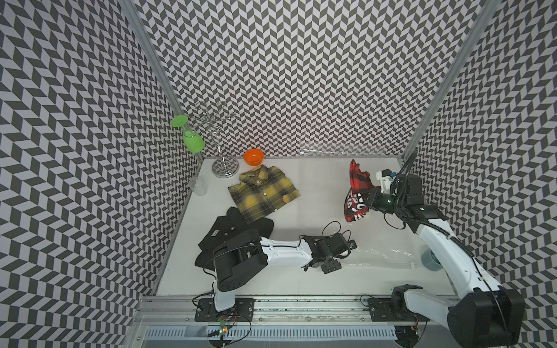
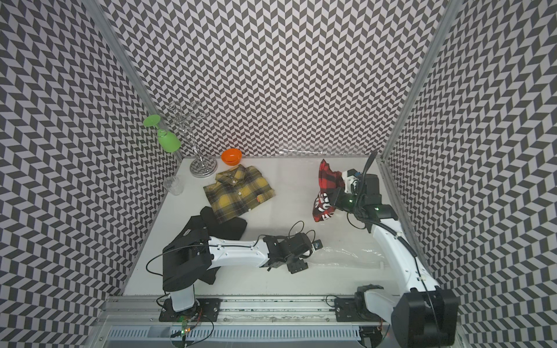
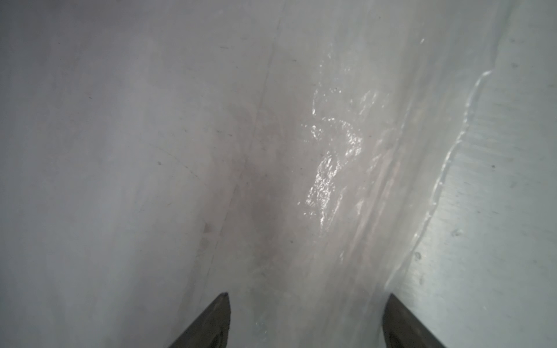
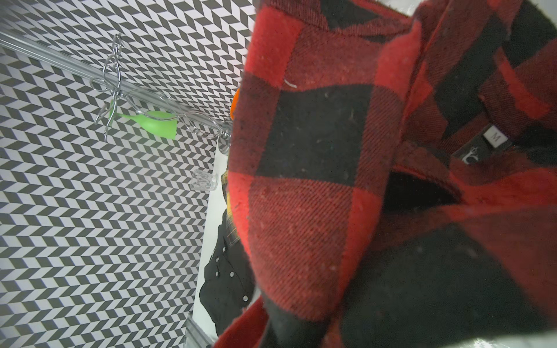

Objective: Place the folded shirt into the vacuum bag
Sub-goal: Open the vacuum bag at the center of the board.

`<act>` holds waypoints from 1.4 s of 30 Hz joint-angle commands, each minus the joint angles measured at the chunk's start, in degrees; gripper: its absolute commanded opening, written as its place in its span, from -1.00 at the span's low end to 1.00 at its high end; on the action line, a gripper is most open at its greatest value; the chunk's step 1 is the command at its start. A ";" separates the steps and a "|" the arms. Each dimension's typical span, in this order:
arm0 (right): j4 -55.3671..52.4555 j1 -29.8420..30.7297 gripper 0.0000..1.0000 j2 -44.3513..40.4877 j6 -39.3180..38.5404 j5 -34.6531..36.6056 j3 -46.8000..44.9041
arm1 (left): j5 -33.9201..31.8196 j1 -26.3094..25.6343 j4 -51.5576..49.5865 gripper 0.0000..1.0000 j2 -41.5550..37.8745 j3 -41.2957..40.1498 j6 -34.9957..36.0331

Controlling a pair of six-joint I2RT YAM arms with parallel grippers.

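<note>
Found the left fingers [image 3: 211, 325] spread wide with nothing between the tips, poised close over the crinkled film of the vacuum bag [image 3: 331, 156]. Could not see the right fingers themselves, buried in cloth. Took them as clenched on the red plaid shirt [image 1: 358, 192], hanging bunched from that wrist in both top views and filling the right wrist view.

Placed the bag [image 1: 382, 256] flat on the bench [image 1: 316, 195] toward the near right, between the left fingers and the base of the right arm [image 1: 437, 238], clear enough to show mostly as glints. Could not tell the mouth open or shut, nor pick out its edge. Placed the red shirt aloft over the far right of the bench, well apart from the bag and not yet in it.

Judged the step as carrying: shirt lifted, bag unheld, insertion not begun. Reckoned the next move to call for the left fingers pinching one layer of film at the mouth and raising it, then the right arm bringing the shirt down and sliding it in edge first. Feared the thin film slipping from a pinch, and the loose bundle snagging on the lip.

Noted farther off a yellow plaid shirt [image 1: 263, 192] touching a black shirt [image 1: 241, 226], an orange bowl [image 1: 253, 156], a clear cup [image 1: 197, 185], and a wire stand [image 1: 224, 169] with a green glass [image 1: 194, 143] hung on it.
</note>
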 commanded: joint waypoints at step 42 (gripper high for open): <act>3.08 -2.86 -0.87 -1.66 -0.06 -2.30 2.47 | 1.98 4.33 11.49 -0.45 1.08 -3.12 -0.66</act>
